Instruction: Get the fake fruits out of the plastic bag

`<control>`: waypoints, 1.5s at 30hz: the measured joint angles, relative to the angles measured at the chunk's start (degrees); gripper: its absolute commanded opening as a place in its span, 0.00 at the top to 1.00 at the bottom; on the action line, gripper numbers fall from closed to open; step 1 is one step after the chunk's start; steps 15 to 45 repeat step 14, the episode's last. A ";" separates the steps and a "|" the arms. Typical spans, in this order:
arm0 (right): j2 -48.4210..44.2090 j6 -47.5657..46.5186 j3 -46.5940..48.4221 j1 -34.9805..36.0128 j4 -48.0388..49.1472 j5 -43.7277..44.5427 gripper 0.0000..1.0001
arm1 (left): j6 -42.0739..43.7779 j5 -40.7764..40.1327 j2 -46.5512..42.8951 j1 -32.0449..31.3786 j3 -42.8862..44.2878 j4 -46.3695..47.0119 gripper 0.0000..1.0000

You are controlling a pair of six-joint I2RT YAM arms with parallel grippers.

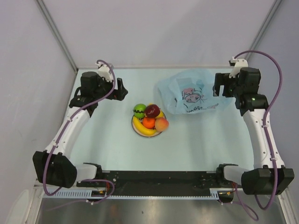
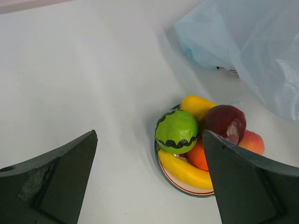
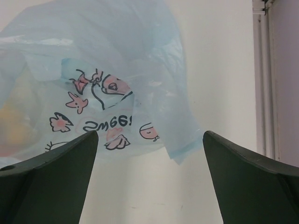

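The fake fruits lie piled on a round plate (image 1: 137, 130) at the table's middle: green one with dark zigzag (image 1: 139, 110), dark red apple (image 1: 152, 110), orange (image 1: 148, 122), peach-coloured one (image 1: 161, 124), yellow banana (image 1: 143, 129). In the left wrist view the green fruit (image 2: 176, 131), apple (image 2: 224, 122) and banana (image 2: 184, 169) show on the plate (image 2: 182, 184). The light-blue plastic bag (image 1: 189, 95) lies crumpled at the back right, also in the right wrist view (image 3: 103, 79). My left gripper (image 1: 122, 88) is open, left of the plate. My right gripper (image 1: 217, 88) is open beside the bag.
Grey walls enclose the table on three sides. A black rail (image 1: 154, 179) with both arm bases runs along the near edge. A metal frame strip (image 3: 264, 79) shows at the table's right edge.
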 measured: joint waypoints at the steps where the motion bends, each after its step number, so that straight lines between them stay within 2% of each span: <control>1: 0.26 0.44 0.00 0.85 0.00 0.55 0.00 | -0.22 -0.31 -0.04 0.24 -0.22 0.04 0.00; 14: 3.45 3.21 9.22 7.10 2.34 5.57 0.00 | -0.35 -2.67 -6.78 5.14 -3.37 0.20 0.00; 45: 3.45 3.21 9.22 7.10 2.34 5.57 0.00 | -0.35 -2.67 -6.78 5.14 -3.37 0.20 0.00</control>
